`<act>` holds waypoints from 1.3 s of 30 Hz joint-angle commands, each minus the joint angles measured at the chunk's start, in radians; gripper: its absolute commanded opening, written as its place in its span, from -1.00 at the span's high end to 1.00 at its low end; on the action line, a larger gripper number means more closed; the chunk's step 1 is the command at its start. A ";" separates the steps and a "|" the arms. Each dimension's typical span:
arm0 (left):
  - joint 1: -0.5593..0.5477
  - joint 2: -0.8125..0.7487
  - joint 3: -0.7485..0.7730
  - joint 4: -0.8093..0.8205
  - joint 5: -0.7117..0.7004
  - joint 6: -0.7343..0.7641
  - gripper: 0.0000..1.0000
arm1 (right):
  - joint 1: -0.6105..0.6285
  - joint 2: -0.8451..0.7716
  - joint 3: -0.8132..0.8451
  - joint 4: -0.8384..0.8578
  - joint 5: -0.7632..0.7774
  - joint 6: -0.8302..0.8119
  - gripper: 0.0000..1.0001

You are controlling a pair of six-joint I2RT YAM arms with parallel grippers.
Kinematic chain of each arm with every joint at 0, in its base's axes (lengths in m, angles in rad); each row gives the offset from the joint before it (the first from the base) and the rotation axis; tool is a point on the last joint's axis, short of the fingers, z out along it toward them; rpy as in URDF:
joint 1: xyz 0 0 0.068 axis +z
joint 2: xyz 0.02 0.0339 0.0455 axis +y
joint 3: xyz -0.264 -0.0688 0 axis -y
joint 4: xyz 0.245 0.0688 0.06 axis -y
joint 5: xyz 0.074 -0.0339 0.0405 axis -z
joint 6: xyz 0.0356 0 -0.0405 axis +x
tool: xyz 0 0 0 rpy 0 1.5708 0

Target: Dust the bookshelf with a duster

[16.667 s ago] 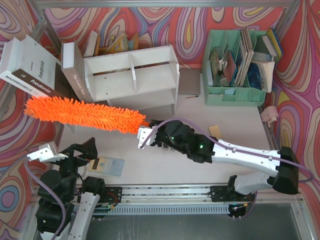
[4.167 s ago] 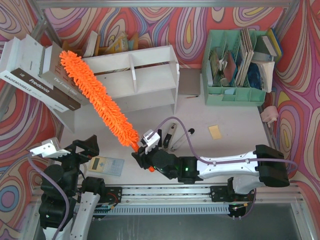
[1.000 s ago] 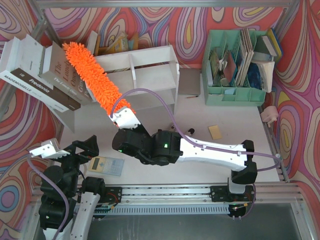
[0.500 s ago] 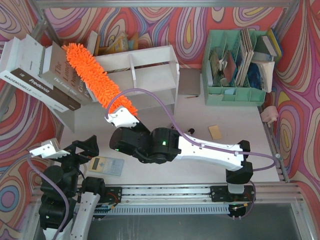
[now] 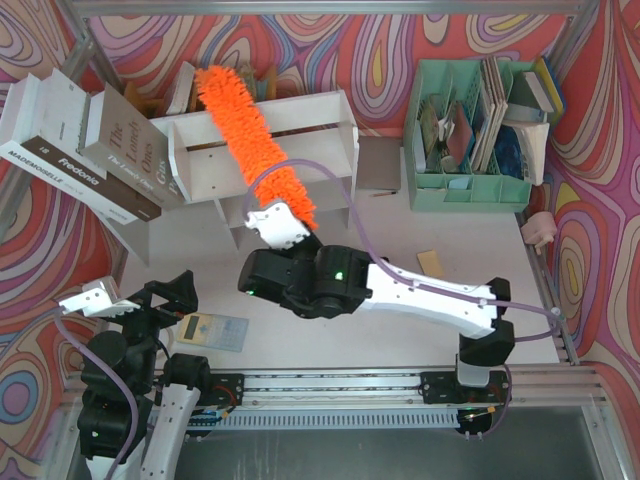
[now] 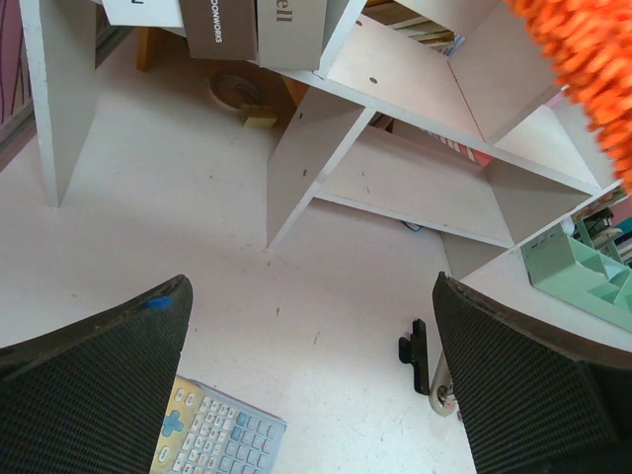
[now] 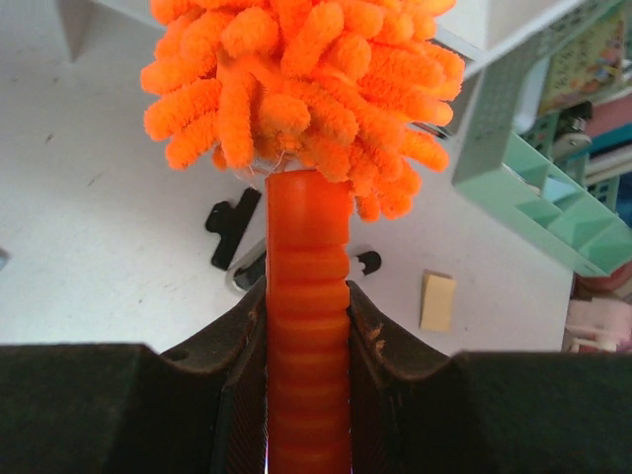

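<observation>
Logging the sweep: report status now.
Right gripper shut on duster handle; left gripper open, idle. Duster head across bookshelf top. Books lean at shelf's left end.

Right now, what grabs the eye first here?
The bright orange duster slants across the white bookshelf, back left in the top view. The right arm's fingers clamp its ribbed handle, with a swirly red backdrop all around.
</observation>
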 commanded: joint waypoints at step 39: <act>0.004 0.026 -0.012 0.028 0.007 -0.001 -0.97 | -0.035 -0.094 -0.072 0.111 0.043 0.036 1.00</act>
